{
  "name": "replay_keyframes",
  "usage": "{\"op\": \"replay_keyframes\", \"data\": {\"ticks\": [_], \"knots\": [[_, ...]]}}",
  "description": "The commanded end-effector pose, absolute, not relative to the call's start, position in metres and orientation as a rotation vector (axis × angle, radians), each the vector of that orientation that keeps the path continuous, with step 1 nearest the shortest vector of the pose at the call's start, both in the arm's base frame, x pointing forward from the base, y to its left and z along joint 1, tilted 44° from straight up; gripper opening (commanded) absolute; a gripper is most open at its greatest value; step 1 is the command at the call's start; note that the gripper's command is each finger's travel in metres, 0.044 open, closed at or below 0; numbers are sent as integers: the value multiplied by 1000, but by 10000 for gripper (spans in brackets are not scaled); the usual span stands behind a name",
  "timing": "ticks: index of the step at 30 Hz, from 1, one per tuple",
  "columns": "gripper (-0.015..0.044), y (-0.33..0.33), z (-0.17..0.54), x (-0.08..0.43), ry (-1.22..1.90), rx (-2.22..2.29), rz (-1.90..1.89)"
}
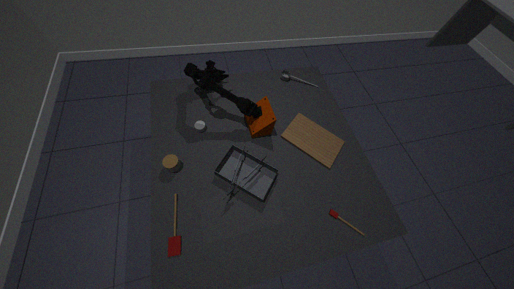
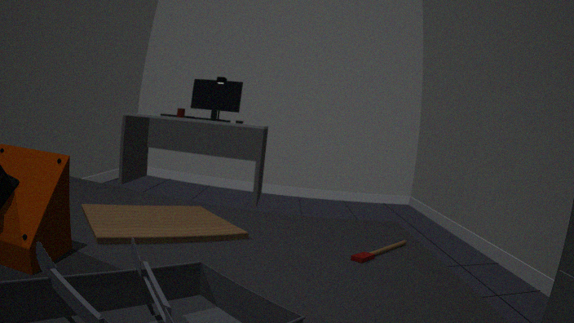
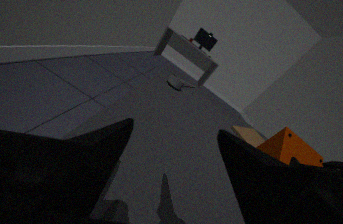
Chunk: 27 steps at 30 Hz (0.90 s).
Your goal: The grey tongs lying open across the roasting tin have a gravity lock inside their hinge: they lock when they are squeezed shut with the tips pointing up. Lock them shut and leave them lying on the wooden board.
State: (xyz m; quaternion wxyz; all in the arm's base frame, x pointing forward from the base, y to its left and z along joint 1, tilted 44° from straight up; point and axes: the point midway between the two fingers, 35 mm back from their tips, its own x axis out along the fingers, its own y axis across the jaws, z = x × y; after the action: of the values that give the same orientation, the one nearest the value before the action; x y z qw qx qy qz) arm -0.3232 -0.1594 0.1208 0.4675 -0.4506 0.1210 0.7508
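The grey tongs (image 1: pixel 238 167) (image 2: pixel 75 294) lie open across the roasting tin (image 1: pixel 223 160) (image 2: pixel 236 290). Their two arms spread apart over the tin, and the hinge end juts past its lower rim in the top view. The wooden board (image 1: pixel 312 140) (image 2: pixel 165 223) (image 3: pixel 247 135) lies flat to the right of the tin, with nothing on it. My gripper (image 1: pixel 227 74) (image 3: pixel 176 128) is open and empty, raised at the upper left in the top view, far from the tongs. In the wrist view its dark fingers stand wide apart. The exterior view does not show the gripper.
The orange arm mount (image 1: pixel 267 119) (image 2: pixel 50 201) (image 3: pixel 289 147) stands between my gripper and the board. A ladle (image 1: pixel 286 76) (image 3: pixel 176 83) lies beyond it. A white disc (image 1: pixel 200 125), a wooden-topped cylinder (image 1: pixel 171 161), a large red-bladed tool (image 1: pixel 174 245) and a small one (image 1: pixel 334 214) (image 2: pixel 362 256) lie around.
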Motion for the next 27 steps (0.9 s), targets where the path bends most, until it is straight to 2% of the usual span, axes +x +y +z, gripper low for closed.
{"op": "replay_keyframes", "data": {"ticks": [1,7,13,22,27], "knots": [[426,-159,121,-323,297,-1105,1842],[440,-177,127,-316,343,-1119,1902],[440,-225,148,-289,483,-1169,2063],[440,-307,194,-215,769,-1346,2348],[440,-345,226,-157,922,-1504,2507]]}}
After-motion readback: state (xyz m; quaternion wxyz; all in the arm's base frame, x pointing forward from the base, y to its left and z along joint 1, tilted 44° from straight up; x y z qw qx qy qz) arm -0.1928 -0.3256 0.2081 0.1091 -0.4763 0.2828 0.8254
